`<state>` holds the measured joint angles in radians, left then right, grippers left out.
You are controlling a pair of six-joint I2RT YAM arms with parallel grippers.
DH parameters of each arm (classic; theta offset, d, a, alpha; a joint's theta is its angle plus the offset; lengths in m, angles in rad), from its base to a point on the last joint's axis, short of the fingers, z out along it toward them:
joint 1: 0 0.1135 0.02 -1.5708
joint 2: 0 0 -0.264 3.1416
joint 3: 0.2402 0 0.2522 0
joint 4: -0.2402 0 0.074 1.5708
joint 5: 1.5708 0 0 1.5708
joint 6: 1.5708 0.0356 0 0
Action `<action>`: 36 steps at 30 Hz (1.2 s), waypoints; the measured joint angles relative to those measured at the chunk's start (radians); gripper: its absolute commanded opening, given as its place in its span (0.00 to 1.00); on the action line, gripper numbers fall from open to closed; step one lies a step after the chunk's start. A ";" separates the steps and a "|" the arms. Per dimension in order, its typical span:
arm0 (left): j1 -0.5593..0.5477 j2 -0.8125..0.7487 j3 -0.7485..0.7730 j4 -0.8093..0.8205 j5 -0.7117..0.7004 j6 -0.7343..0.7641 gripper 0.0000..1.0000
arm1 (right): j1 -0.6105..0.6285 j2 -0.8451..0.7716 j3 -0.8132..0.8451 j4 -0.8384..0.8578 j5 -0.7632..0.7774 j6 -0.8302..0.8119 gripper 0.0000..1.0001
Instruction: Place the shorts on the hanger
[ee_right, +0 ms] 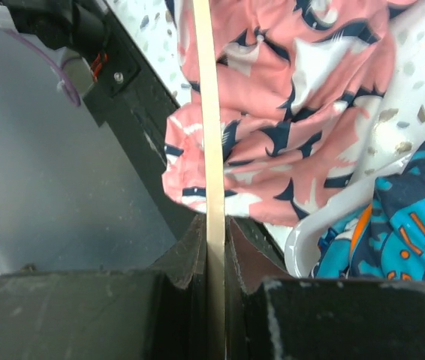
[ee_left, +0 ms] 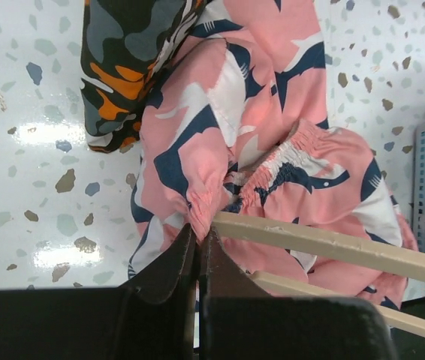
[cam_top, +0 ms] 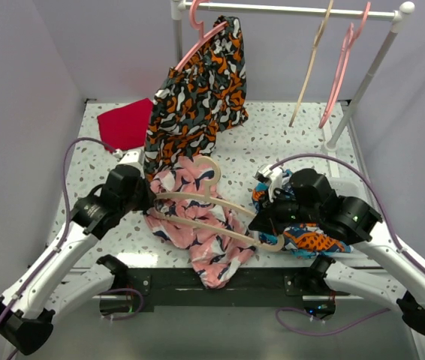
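Shorts (cam_top: 201,225) on tabletop (cam_top: 287,135) near front edge, hanger (ee_left: 333,244) across them. Left pincer (ee_left: 197,234), low from left, pinches gathered waistband beside hanger end. Right pincer (ee_right: 214,225) clamps hanger's other arm. Orange-black-white garment (cam_top: 197,90) droops against shorts' far side; blue-orange cloth (cam_top: 314,241) beneath right arm.

Bright, even overhead light, soft shadows; two glare patches on the speckled table (ee_left: 17,195); wrist views' near foregrounds blurred.
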<state>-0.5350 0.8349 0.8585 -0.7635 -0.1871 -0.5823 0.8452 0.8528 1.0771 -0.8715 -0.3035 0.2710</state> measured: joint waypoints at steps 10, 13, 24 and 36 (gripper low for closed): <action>0.001 -0.114 0.103 -0.108 -0.049 -0.002 0.00 | 0.006 -0.127 -0.010 0.095 0.050 0.035 0.00; 0.004 -0.127 0.164 -0.146 -0.042 -0.009 0.00 | 0.007 -0.134 -0.037 0.152 0.044 0.051 0.00; 0.005 -0.206 0.425 -0.229 0.009 -0.216 0.00 | 0.130 -0.078 -0.137 0.483 0.038 0.107 0.00; 0.005 -0.205 0.325 -0.211 0.010 -0.169 0.22 | 0.418 0.158 -0.288 0.899 0.418 0.088 0.00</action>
<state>-0.5304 0.6300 1.1831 -0.9745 -0.1768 -0.7509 1.2629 1.0107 0.7887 0.0277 0.1150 0.3592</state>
